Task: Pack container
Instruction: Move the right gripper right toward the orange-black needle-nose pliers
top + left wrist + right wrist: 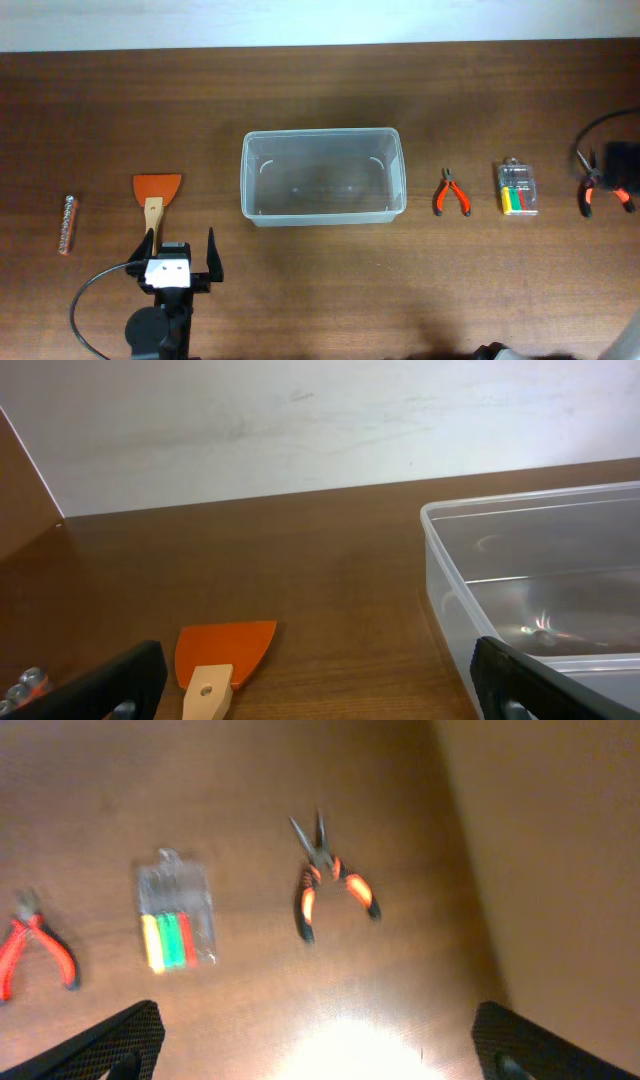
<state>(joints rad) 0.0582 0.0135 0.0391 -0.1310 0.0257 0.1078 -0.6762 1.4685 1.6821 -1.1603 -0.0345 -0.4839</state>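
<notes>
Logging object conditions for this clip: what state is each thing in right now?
Container: upright, lidless, empty.
Scraper: lying flat, ungripped.
Red pliers: flat, handles spread.
Bit case: lying flat.
Long-nose pliers: flat, tips slightly apart.
Left tool: open, empty.
Right tool: open, empty.

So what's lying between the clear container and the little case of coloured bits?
A pair of small red-handled pliers, touching neither the container nor the case of bits; the overhead view shows it.
</notes>
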